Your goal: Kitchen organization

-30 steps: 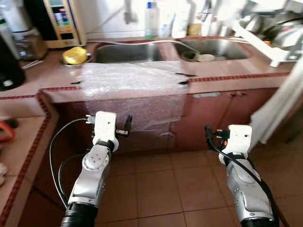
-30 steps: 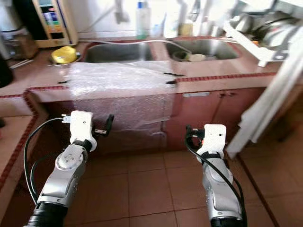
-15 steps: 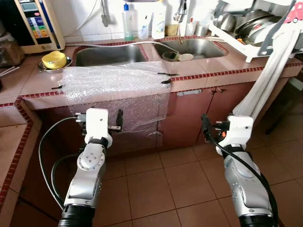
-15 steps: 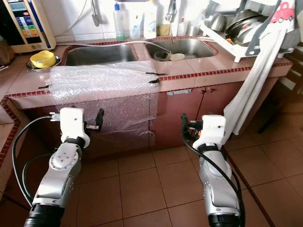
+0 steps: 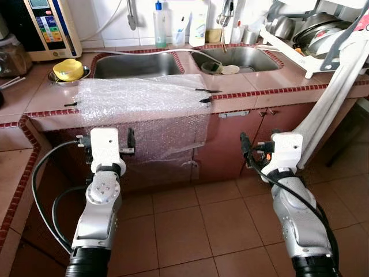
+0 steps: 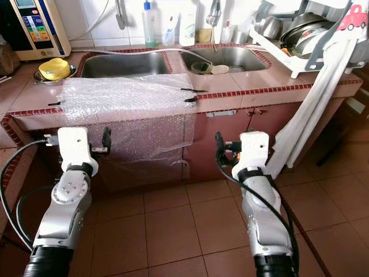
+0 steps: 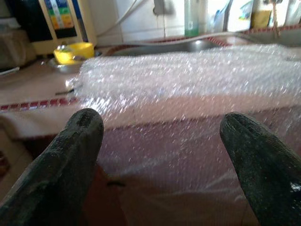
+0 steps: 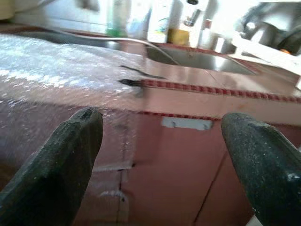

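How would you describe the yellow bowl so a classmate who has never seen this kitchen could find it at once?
Start at the double sink in the red counter. Go to the counter just left of the left basin, in front of the white appliance against the wall. The bowl sits there on a metal dish, the one bright yellow thing near the bubble wrap.

We are seeing clear, shimmering bubble wrap (image 5: pixel 144 101) over a reddish-brown counter (image 5: pixel 277 86). A yellow bowl (image 5: pixel 67 69) is sitting at ten o'clock.
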